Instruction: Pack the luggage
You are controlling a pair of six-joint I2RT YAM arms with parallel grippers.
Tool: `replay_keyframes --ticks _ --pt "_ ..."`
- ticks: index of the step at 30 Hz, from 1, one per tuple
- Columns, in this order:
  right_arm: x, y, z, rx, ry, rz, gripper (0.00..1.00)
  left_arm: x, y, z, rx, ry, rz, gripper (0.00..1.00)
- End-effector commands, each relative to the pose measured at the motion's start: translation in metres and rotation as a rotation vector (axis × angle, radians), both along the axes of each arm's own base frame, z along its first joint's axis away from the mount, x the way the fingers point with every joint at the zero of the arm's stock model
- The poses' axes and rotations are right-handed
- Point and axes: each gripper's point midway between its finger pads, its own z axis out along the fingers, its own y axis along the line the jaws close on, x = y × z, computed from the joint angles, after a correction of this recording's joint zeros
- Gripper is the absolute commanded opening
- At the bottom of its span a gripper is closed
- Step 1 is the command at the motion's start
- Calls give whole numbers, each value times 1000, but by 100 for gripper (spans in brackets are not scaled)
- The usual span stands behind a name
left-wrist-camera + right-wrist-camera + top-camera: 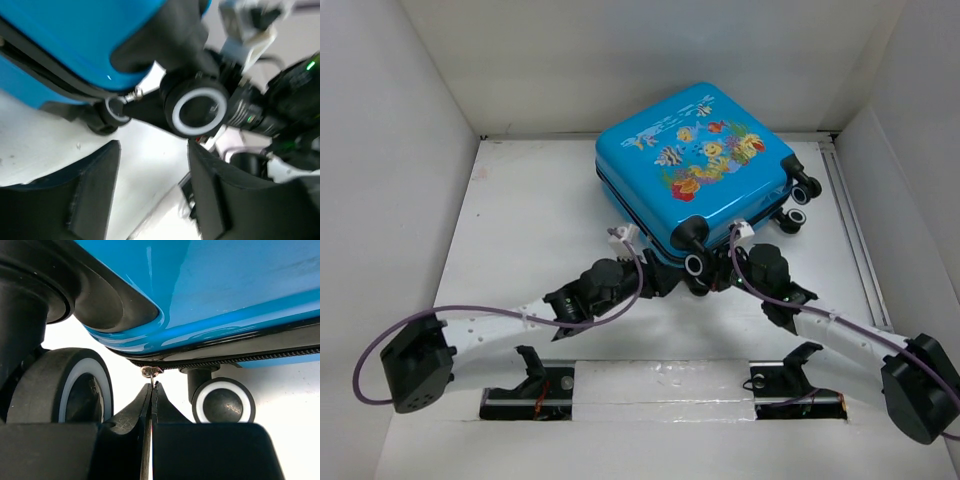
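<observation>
The luggage, a bright-blue hard-shell case with a fish print, lies flat and closed at the back middle of the table. Both grippers meet at its near corner, by the black wheels. My right gripper is shut on the thin metal zipper pull, which hangs from the zip line under the shell. My left gripper stands open just in front of a white-rimmed wheel, with only bare table between its fingers. The same small zipper pull shows left of that wheel.
White walls box in the table on the left, back and right. Two more wheels stick out at the case's right corner. The right arm's wrist sits close beside the left gripper. Black base mounts sit along the near edge.
</observation>
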Motion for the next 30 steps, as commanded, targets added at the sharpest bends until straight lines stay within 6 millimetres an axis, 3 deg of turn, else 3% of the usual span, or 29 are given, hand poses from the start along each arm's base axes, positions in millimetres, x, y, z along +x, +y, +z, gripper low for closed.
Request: replay_keyframes --ticks 1,4,5,6,10,14,17,18,19,23,24,29,30 --pt "10 9 49 78 -165 24 0 -12 -29 38 -79 -71 -141 50" --pt "10 10 50 86 -160 22 0 -13 -44 55 -116 -103 -189 44" --pt "11 10 53 92 -171 22 0 -13 -49 49 -103 -91 -203 41" --pt "8 12 50 98 -162 29 0 -12 -54 59 -117 -111 -214 39" --pt "5 11 45 124 -149 1 0 -6 -68 57 -110 -116 -226 38" --pt "-9 19 57 226 -163 3 0 0 -85 64 -115 -132 -250 36" --pt "-21 30 86 371 -201 35 0 2 -96 69 -134 -144 -269 34" --pt "-25 34 86 406 -179 47 0 6 -95 69 -133 -145 -260 32" --pt "-27 37 100 456 -212 55 0 5 -99 73 -143 -151 -277 32" --pt "-31 51 105 495 -211 96 0 11 -89 90 -172 -177 -253 30" --pt "-30 56 117 509 -226 112 0 9 -90 88 -155 -162 -267 30" --pt "-35 73 104 451 -196 161 0 8 -92 87 -134 -138 -315 30" --pt "-33 74 104 455 -197 128 0 5 -96 80 -117 -119 -341 30"
